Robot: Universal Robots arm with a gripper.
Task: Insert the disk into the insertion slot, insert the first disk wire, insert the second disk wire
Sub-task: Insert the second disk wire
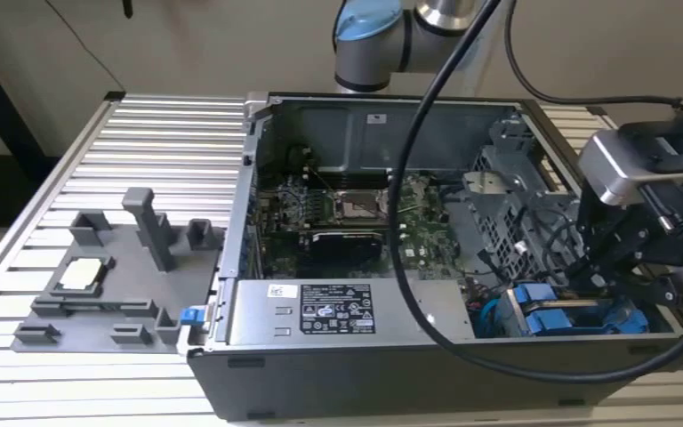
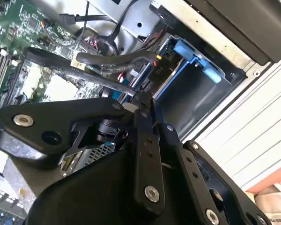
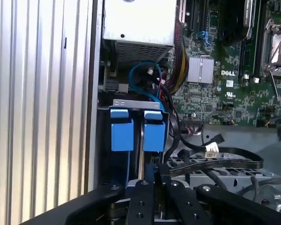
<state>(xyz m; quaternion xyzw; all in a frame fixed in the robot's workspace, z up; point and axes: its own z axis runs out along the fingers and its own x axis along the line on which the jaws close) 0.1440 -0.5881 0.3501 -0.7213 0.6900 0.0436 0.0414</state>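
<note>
- You have the open computer case [image 1: 354,342] lying on the ribbed metal table [image 1: 140,142], with the green motherboard [image 1: 354,209] exposed inside.
- Your arm reaches into the case's corner at the exterior view's right, where the insertion slot [image 3: 113,104] sits beside the perforated drive cage [image 1: 514,205].
- You can see one disk seated in a blue-tabbed bay there, with an empty dark space just beside it.
- Your gripper [image 2: 143,101] sits right at the disk with its fingers drawn close together; whether they pinch anything, you cannot tell.
- Black cables [image 3: 215,164] loop near its fingers.
</note>
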